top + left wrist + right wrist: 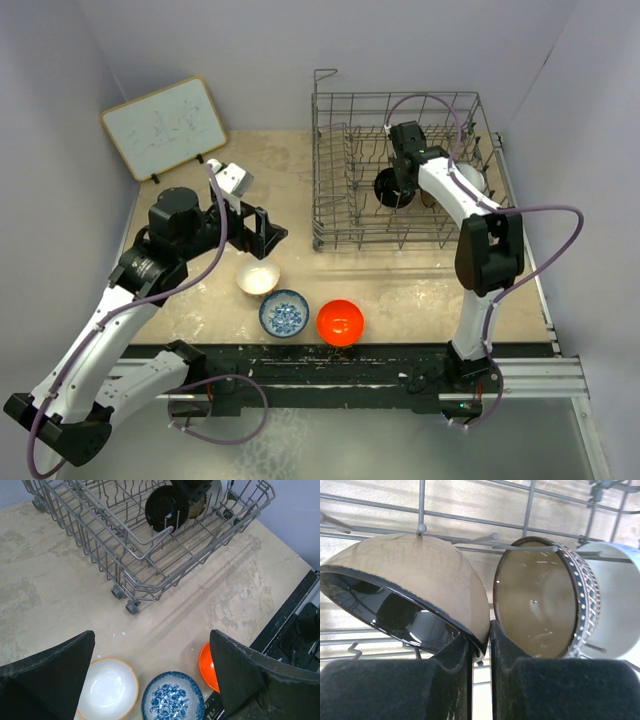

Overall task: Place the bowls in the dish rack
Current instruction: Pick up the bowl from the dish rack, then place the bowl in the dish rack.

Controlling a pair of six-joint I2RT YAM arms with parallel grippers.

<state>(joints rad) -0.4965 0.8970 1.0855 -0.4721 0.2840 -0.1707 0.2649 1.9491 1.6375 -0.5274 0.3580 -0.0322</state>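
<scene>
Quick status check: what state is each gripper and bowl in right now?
left gripper: open, empty.
right gripper: shut on black bowl's rim.
black bowl: tilted in the dish rack, gripped.
brown-rimmed bowl: on edge in rack.
white bowl: in rack, beside it.
cream bowl: upright on table.
blue-and-white bowl: upright on table.
orange-red bowl: upright on table.

Dish rack (335,150) — black bowl (420,580), brown bowl (535,605), white bowl (615,600) tilted inside, cream bowl (258,278), blue bowl (284,313), orange bowl (340,321) outside

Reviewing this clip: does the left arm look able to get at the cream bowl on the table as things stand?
Probably yes. The left end effector is open above the table, the cream bowl sits uncovered close by, and only the blue-and-white bowl stands close beside it.
</scene>
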